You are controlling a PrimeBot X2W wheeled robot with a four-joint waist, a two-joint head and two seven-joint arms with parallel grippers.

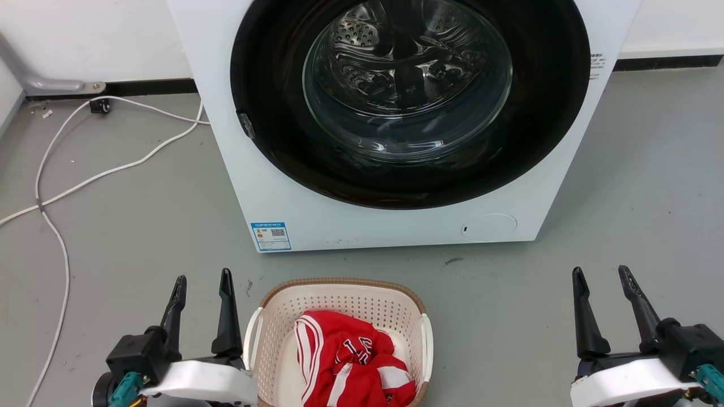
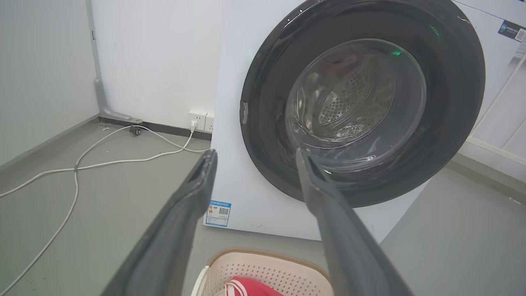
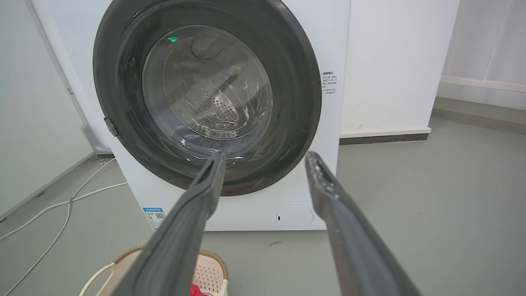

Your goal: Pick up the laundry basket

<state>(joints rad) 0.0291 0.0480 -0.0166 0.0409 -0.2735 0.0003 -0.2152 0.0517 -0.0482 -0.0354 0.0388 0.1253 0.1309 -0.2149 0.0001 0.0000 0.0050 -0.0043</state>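
Observation:
The laundry basket (image 1: 339, 305) stands on the grey floor at the bottom middle of the head view, cream-white and perforated, with a brown rim and white side handles. A red and white garment (image 1: 348, 362) lies in it. My left gripper (image 1: 202, 280) is open just to the left of the basket, close to its left handle, with nothing between its fingers. Far to the right, my right gripper (image 1: 602, 274) is open and apart from the basket. The basket's far rim (image 2: 267, 257) shows below my left fingers, and part of the basket (image 3: 207, 269) shows at the bottom of the right wrist view.
A white front-loading washer (image 1: 390, 226) with a dark round door stands just beyond the basket. White cables (image 1: 62, 186) trail over the floor at the left toward a wall socket (image 2: 201, 120). Open grey floor lies to the right of the basket.

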